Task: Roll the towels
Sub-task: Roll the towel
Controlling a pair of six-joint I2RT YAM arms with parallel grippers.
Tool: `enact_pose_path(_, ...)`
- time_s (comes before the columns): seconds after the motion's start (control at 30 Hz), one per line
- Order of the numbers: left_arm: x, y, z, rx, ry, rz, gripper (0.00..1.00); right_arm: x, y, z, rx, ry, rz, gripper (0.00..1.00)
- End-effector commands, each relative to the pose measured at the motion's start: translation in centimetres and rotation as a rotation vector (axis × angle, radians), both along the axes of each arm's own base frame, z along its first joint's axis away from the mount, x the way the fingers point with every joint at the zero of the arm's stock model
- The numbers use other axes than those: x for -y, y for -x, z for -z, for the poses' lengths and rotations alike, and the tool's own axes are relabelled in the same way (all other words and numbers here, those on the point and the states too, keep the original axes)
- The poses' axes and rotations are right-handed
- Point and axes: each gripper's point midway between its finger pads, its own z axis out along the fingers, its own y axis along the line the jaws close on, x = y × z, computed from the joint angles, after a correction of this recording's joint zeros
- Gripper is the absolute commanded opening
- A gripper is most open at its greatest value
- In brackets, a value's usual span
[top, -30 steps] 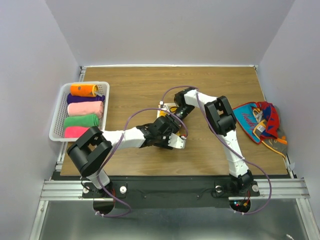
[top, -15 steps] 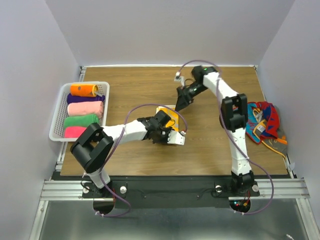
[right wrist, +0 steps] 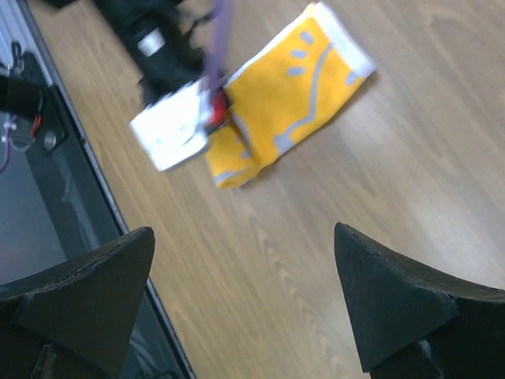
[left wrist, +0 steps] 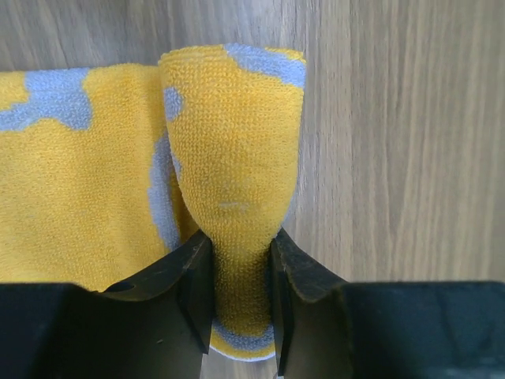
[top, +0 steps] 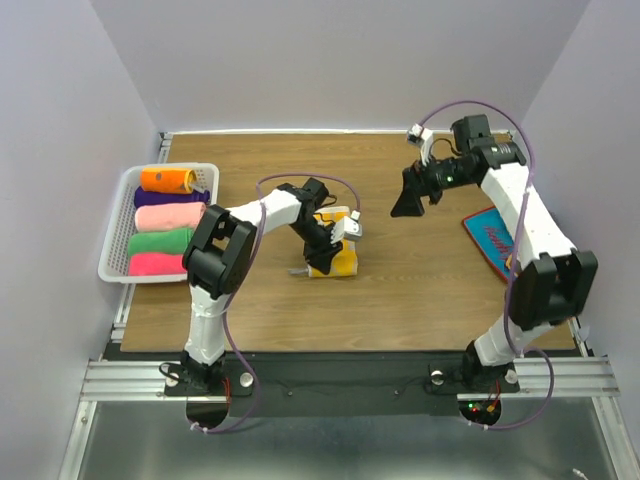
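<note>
A yellow towel (top: 338, 262) with blue-grey marks lies partly folded in the middle of the table. My left gripper (top: 325, 243) is shut on a raised fold of it; in the left wrist view the fold (left wrist: 233, 158) is squeezed between the two black jaws of the left gripper (left wrist: 241, 292). My right gripper (top: 405, 205) hangs open and empty above the table to the right of it. From the right wrist view, the yellow towel (right wrist: 292, 95) lies well beyond the right gripper (right wrist: 245, 260). A blue towel with a red border lies at the right edge, partly hidden by the right arm.
A white slatted basket (top: 118, 200) stands at the left edge. It holds rolled towels: orange (top: 167, 179), purple (top: 170, 197), pink (top: 168, 216), green (top: 160, 241) and a deeper pink one (top: 150, 263). The table's near edge shows as a black rail (right wrist: 47, 142) in the right wrist view.
My right gripper has let go of the yellow towel, opened wide and swung up to the back right. My left gripper has closed on the towel's fold and its arm has swung round.
</note>
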Motion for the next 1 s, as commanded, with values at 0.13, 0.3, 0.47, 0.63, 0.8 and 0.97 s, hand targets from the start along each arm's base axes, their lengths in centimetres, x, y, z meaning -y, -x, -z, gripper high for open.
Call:
enact_pose_path(0.13, -3.4, 0.4, 6.1, -0.219, -0.201, -0.002, 0.39, -1.3, 3.2, 2.5, 0.120, 0.207, -0.026, 1.00)
enact_pose_path(0.3, -3.2, -0.6, 6.8, -0.290, -0.206, 0.002, 0.40, -6.2, 6.4, 4.6, 0.316, 0.347, -0.127, 0.99)
enact_pose_path(0.47, -3.4, -0.8, 7.4, -0.321, -0.225, 0.008, 0.41, -10.4, 7.7, 7.9, 0.543, 0.427, -0.263, 0.93)
enact_pose_path(0.63, -3.4, -0.6, 7.7, -0.334, -0.226, 0.011, 0.43, -12.7, 7.8, 11.8, 0.621, 0.457, -0.343, 0.88)
enact_pose_path(0.8, -3.6, -0.6, 7.7, -0.329, -0.228, 0.012, 0.43, -13.8, 6.3, 13.9, 0.676, 0.467, -0.348, 0.86)
enact_pose_path(0.97, -3.7, -0.5, 7.7, -0.334, -0.230, 0.015, 0.45, -14.8, 6.1, 14.9, 0.689, 0.453, -0.388, 0.87)
